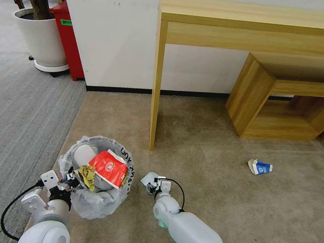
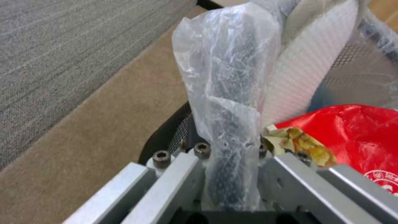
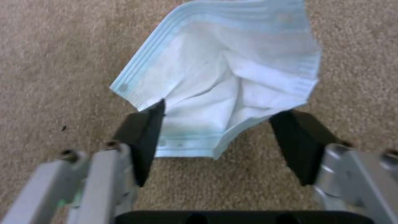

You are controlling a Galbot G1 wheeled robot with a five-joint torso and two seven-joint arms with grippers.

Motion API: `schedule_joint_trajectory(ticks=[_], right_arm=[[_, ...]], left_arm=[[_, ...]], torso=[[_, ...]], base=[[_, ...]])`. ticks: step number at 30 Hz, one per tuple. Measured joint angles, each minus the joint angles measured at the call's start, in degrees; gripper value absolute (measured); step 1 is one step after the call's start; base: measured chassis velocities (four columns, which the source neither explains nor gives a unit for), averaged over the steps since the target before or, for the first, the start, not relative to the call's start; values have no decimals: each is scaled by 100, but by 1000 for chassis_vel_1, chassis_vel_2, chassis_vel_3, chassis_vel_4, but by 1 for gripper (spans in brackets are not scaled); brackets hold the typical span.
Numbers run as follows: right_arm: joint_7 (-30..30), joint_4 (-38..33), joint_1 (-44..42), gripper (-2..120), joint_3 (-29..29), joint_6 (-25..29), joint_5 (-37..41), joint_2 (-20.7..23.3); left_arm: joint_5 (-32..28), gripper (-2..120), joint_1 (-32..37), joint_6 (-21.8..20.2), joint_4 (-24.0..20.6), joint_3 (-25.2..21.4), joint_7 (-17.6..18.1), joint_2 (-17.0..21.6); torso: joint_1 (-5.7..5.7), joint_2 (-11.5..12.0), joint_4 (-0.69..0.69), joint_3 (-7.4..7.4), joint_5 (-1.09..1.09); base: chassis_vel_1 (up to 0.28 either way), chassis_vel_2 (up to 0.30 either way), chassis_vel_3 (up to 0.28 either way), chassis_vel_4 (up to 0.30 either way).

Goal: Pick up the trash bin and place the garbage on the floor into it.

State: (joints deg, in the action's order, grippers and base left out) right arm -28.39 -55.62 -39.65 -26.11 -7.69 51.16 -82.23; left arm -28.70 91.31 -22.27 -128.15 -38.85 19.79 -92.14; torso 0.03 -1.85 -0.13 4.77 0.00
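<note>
The right gripper, jaws spread, straddled the near edge of a face mask on the floor, while the left gripper clamped the trash bin rim.

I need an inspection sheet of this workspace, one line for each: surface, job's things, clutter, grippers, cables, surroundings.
Surface: beige carpet; grey striped carpet to the robot's left.
Job's things: trash bin on the beige carpet, holding a red snack bag and a white slipper; face mask and blue-white paper cup lying on the carpet.
Clutter: nothing seen.
Grippers: left gripper shut on the bin's bagged rim; right gripper open, fingers either side of the mask.
Cables: black cable looping off the left wrist; another at the right wrist.
Surroundings: wooden desk, wooden bench, white planter, red box.
</note>
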Motion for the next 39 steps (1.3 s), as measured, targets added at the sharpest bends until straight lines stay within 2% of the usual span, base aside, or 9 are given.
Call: schedule_joint_trajectory(ticks=[6, 11, 14, 17, 24, 26, 27, 30, 39], right_arm=[[113, 94, 9, 36, -48, 92, -165, -23], [183, 96, -10, 22, -64, 173, -214, 14], [303, -71, -58, 7, -66, 282, -209, 136], [425, -379, -127, 0, -63, 381, -144, 321], [893, -1488, -356, 0, 72, 917, 131, 878], [1330, -2111, -513, 0, 256, 1423, 104, 1300], [1330, -2111, -513, 0, 256, 1423, 104, 1300], [1688, -2695, -593, 0, 462, 1849, 78, 1852], [2557, -3778, -456, 0, 569, 2466, 281, 2466]], left_arm=[[-2, 0, 27, 27, -29, 17, -16, 0], [16, 0, 27, 48, -19, 26, -23, 0], [16, 0, 17, 49, 0, 17, -25, 0], [10, 0, -6, 50, 29, -12, -26, 0], [-11, 0, -55, 51, 172, -71, -15, 0], [-12, 0, -90, 55, 269, -75, -11, 0], [-12, 0, -90, 55, 269, -75, -11, 0], [12, 0, -118, 58, 364, -50, -7, 0], [44, 0, -133, 58, 384, -6, -5, 0]], torso=[[0, 0, 0, 0, 0], [0, 0, 0, 0, 1], [0, 0, 0, 0, 0], [0, 0, 0, 0, 0], [0, 0, 0, 0, 1], [0, 0, 0, 0, 1], [0, 0, 0, 0, 1], [0, 0, -2, 0, -1], [0, 0, 0, 0, 1]], base=[[0, 0, 0, 0], [0, 0, 0, 0], [0, 0, 0, 0], [0, 0, 0, 0], [0, 0, 0, 0], [0, 0, 0, 0], [0, 0, 0, 0], [0, 0, 0, 0], [0, 0, 0, 0]])
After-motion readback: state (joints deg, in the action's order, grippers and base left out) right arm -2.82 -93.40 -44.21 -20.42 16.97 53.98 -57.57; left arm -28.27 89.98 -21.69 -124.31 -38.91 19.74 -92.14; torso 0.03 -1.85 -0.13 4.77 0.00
